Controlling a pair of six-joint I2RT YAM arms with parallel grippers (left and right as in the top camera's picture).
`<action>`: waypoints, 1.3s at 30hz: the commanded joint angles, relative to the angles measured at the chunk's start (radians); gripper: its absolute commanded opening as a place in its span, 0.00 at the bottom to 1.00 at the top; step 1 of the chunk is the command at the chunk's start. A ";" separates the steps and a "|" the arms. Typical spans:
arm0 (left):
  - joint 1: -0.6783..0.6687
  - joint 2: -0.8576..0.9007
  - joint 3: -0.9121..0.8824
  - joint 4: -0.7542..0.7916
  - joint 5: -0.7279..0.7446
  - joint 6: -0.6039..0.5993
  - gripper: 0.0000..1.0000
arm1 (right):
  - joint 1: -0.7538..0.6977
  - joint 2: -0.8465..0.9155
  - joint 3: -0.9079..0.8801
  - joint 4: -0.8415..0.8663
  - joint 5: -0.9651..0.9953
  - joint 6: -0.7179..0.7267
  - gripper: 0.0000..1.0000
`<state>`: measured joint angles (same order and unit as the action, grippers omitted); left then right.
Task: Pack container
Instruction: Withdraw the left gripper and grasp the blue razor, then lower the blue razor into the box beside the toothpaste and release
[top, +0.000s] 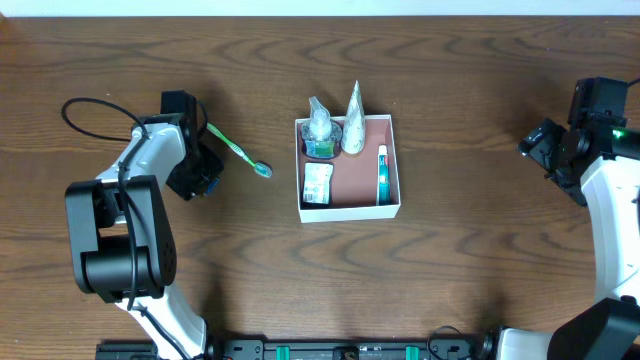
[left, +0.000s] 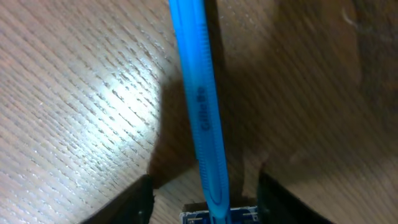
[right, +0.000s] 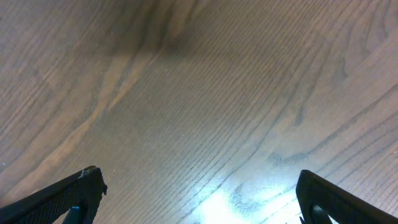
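Left hand (left: 204, 186) half-spread astride the slim blue plastic razor (left: 198, 93) near the desk's (top: 450, 280) left edge. I cannot tell if it grips. Right hand (right: 198, 176) released, empty.

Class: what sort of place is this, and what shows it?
Probably a robot test bench: left arm and right arm at a wooden table, a white container of toiletries, a toothbrush.
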<state>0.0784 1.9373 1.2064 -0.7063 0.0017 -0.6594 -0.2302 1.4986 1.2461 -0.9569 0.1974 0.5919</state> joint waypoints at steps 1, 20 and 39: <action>0.006 0.045 -0.005 -0.011 -0.009 0.039 0.42 | -0.006 0.005 0.001 -0.001 0.004 -0.002 0.99; 0.006 -0.140 0.037 -0.088 0.190 0.209 0.10 | -0.006 0.005 0.001 -0.001 0.004 -0.002 0.99; -0.463 -0.662 0.037 0.029 0.389 0.334 0.10 | -0.006 0.005 0.001 -0.001 0.004 -0.002 0.99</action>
<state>-0.2924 1.2823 1.2263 -0.6853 0.4603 -0.3614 -0.2302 1.4986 1.2461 -0.9573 0.1974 0.5919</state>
